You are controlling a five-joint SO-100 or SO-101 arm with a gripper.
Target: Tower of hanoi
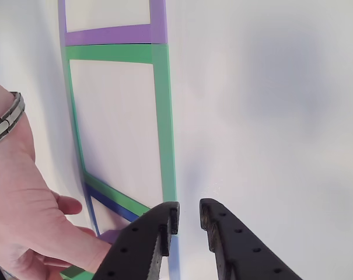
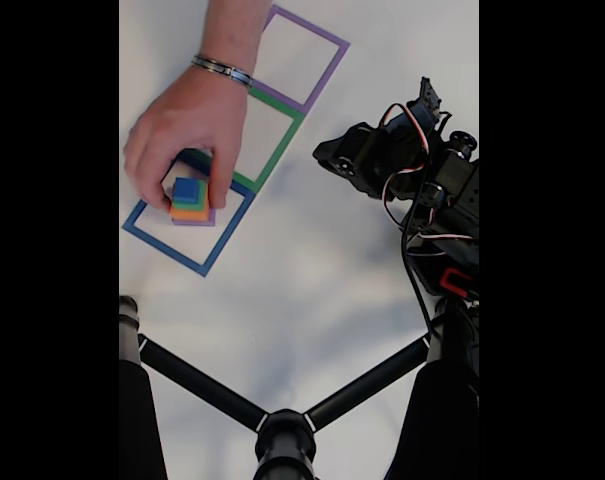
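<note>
A person's hand [image 2: 187, 125] with a metal bracelet [image 2: 222, 70] grips the tower of hanoi [image 2: 190, 201], four square foam blocks apparently stacked, inside the flat blue frame [image 2: 154, 243]. The black, ridged gripper [image 1: 189, 217] hovers empty, fingers slightly parted, beside the green frame [image 1: 163, 116].

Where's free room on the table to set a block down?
Green frame and purple frame are bare inside. Open table lies between the frames and the tripod. Crowded: blue frame, where a hand holds the stack.
</note>
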